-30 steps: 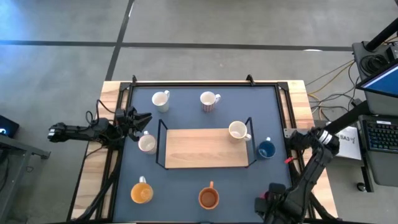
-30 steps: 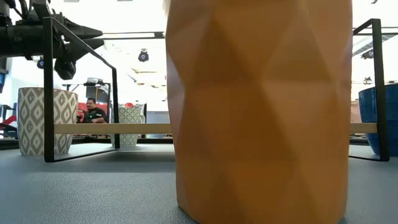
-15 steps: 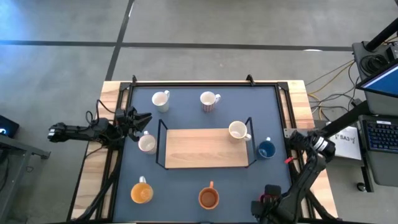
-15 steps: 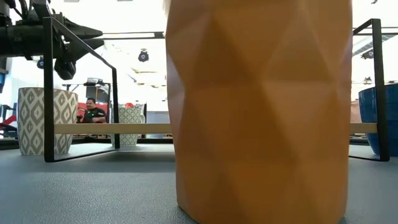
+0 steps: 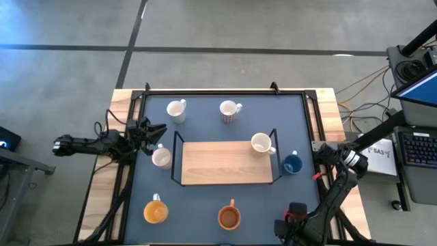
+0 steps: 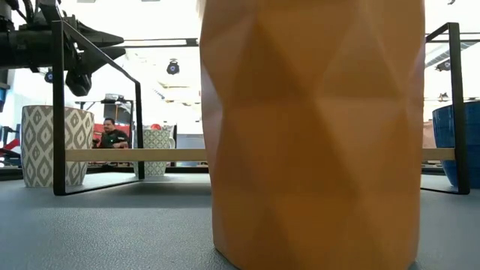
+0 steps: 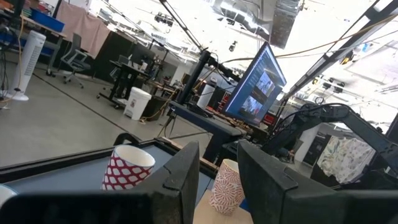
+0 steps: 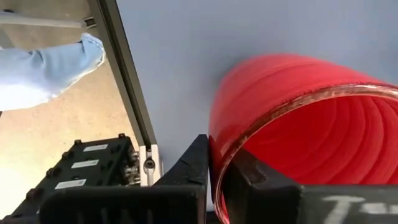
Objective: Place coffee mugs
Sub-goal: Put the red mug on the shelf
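Observation:
A red coffee mug (image 8: 298, 112) stands at the table's near right, and my right gripper (image 8: 214, 180) is shut on it. In the high view that gripper (image 5: 295, 213) covers the mug. Other coffee mugs stand on the blue-grey mat: two white (image 5: 176, 109) (image 5: 161, 157), one with a reddish pattern (image 5: 230, 110), one blue (image 5: 292, 164) and two orange (image 5: 155, 212) (image 5: 229, 217). A cream mug (image 5: 261, 143) rests on the wooden rack (image 5: 225, 164). My left gripper (image 5: 153, 130) hangs open at the rack's far left corner, touching nothing. My right gripper pinches the red mug's rim (image 8: 219, 163), one finger (image 8: 186, 180) outside the wall and the other (image 8: 261, 186) inside the mouth. The fingers come from above, pointing down. The mug's mouth faces up; whether its base rests on the mat, I cannot tell.
The rack's black wire frame (image 5: 179, 147) rises at both ends of the board. A metal rail (image 5: 225, 92) edges the mat. One orange mug (image 6: 315, 135) fills the low view. A person's jeans leg (image 8: 50, 62) shows beyond the table's edge; monitors and cables lie to the right.
My right gripper has shifted a little toward the table's left along the near edge. The mugs and my left arm have kept still.

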`<move>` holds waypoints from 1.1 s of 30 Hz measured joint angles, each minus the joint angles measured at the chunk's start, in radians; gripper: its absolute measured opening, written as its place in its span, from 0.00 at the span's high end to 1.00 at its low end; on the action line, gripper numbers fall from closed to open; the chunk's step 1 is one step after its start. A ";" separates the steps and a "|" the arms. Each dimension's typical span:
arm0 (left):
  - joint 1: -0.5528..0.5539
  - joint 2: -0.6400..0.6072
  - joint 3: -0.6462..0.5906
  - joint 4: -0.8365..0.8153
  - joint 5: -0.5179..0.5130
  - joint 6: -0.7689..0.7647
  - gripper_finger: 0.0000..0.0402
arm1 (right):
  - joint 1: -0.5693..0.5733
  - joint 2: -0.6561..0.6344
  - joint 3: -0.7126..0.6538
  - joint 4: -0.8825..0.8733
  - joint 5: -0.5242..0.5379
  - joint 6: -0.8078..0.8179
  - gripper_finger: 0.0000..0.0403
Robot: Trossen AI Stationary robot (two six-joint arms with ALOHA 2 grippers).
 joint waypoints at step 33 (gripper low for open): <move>0.000 0.000 0.000 0.000 0.000 0.000 0.77 | -0.206 -0.001 0.185 0.036 0.161 -0.213 0.97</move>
